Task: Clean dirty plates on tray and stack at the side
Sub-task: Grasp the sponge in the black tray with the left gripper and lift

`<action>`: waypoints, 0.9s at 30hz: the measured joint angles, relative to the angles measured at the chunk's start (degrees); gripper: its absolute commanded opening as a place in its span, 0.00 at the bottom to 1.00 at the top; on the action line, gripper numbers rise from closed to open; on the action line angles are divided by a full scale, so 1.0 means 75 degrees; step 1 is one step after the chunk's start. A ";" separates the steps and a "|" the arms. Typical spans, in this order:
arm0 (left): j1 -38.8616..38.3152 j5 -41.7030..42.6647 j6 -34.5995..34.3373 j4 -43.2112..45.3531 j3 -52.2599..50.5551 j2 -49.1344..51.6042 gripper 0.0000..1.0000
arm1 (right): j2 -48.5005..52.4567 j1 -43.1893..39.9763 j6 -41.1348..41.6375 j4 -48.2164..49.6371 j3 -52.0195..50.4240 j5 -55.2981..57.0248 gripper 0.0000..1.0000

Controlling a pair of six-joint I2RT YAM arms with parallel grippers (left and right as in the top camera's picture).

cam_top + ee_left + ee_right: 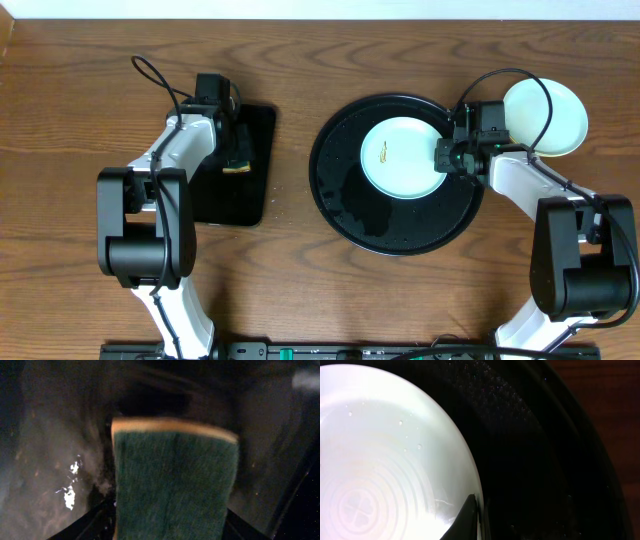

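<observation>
Where the overhead view spans the table, a mint-white plate (400,157) with a brown smear (383,153) lies on the round black tray (350,215), and a second plate (550,115) rests on the table beside it. The left gripper (237,158) hangs over a rectangular tray (215,205).

Left wrist: a green scouring sponge (172,490) sits between the fingers; whether they clamp it cannot be told.

Right wrist: the right gripper (447,156) is pinched on the plate's rim; droplets and an embossed clover (357,507) show.
</observation>
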 measured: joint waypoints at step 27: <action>-0.0017 -0.0213 -0.0003 0.0970 -0.0064 0.0067 0.57 | 0.0003 0.0003 0.0000 -0.0003 0.0000 0.0000 0.04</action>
